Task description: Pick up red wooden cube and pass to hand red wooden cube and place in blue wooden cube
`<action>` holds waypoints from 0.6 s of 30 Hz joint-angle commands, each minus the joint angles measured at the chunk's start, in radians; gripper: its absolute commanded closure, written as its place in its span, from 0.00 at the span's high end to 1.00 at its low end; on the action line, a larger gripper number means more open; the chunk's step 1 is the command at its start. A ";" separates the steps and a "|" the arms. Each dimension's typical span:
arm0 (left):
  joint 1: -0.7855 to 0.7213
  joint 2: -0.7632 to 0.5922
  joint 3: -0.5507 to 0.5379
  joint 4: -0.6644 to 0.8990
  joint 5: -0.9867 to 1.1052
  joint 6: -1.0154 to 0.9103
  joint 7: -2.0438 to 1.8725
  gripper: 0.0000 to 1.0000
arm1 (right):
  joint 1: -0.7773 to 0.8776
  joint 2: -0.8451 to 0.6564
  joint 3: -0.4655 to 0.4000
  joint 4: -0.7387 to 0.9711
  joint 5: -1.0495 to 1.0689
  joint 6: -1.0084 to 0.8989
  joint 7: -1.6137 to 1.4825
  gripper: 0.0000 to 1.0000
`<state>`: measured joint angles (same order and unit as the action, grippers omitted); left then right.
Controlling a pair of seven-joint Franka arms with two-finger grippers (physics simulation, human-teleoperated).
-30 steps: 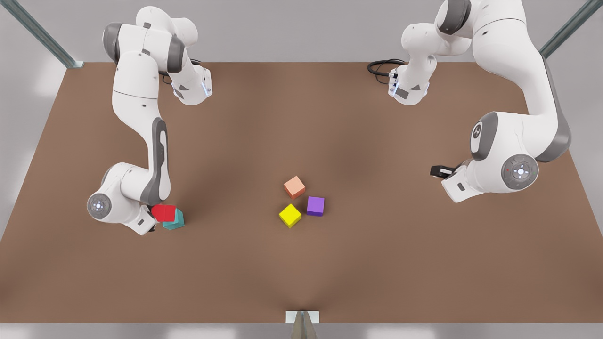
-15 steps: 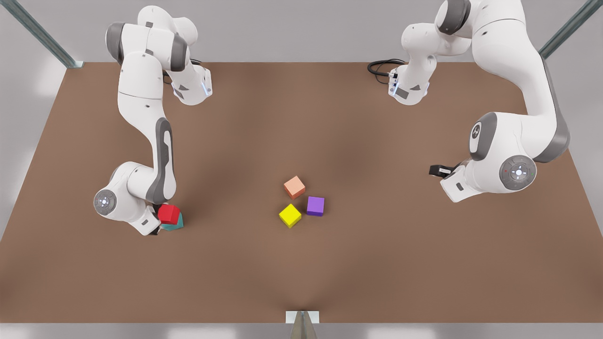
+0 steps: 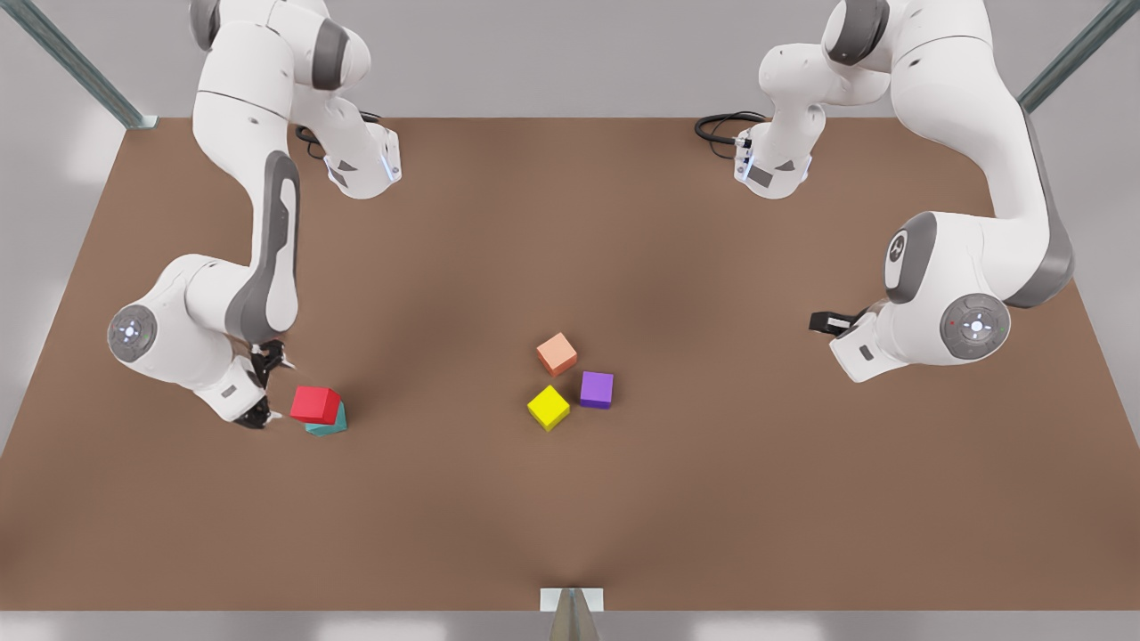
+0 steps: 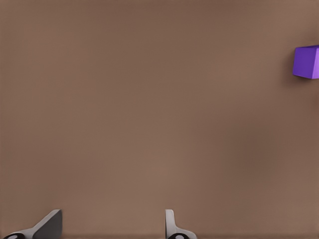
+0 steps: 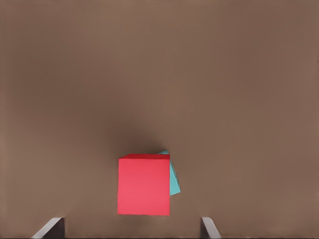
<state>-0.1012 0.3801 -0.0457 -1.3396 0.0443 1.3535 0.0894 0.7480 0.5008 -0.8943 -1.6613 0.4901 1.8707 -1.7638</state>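
The red wooden cube [image 3: 313, 405] [image 5: 143, 185] rests on top of the blue wooden cube [image 3: 331, 425] [image 5: 174, 181], a teal block that peeks out from under one side. My right gripper [image 3: 265, 387] [image 5: 130, 231] is open just to the front view's left of the stack, with nothing between its fingers and a small gap to the red cube. On the front view's right my left gripper [image 3: 824, 320] [image 4: 109, 229], the other hand, hovers open and empty over bare table.
A salmon-orange cube [image 3: 557, 353], a yellow cube [image 3: 548, 408] and a purple cube [image 3: 596, 389] [image 4: 306, 61] cluster at the table's middle. The brown table [image 3: 570, 516] stretches wide in front. Both arm bases stand at the far edge.
My right gripper has let go of the red cube and drawn back toward the front view's left. The red cube has settled flat on the teal cube. The left arm barely moved.
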 commanded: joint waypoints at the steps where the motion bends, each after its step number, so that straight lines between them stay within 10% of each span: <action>1: 0.000 -0.001 0.000 0.000 0.002 0.000 -0.005 1.00 | 0.022 0.002 -0.031 0.041 -0.005 -0.326 0.544 1.00; 5: 0.000 -0.001 0.000 0.000 0.002 0.000 -0.005 1.00 | -0.007 0.061 -0.031 0.159 -0.011 -0.501 1.616 1.00; 9: 0.000 -0.001 0.001 0.000 0.002 0.000 -0.003 1.00 | -0.042 0.081 -0.029 0.465 -0.145 -0.688 1.807 1.00; 13: 0.006 -0.001 0.000 -0.001 0.000 -0.019 0.000 1.00 | -0.714 -0.195 0.857 0.515 -0.541 -0.739 1.923 1.00; 18: 0.006 -0.001 0.001 -0.001 0.003 -0.020 0.001 1.00 | -0.814 -0.321 0.950 0.296 -0.525 -0.596 2.020 1.00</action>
<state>-0.0947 0.3801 -0.0446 -1.3408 0.0455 1.3396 0.0880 -0.0609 0.1948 0.0455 -1.3449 0.0119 1.2540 -0.6451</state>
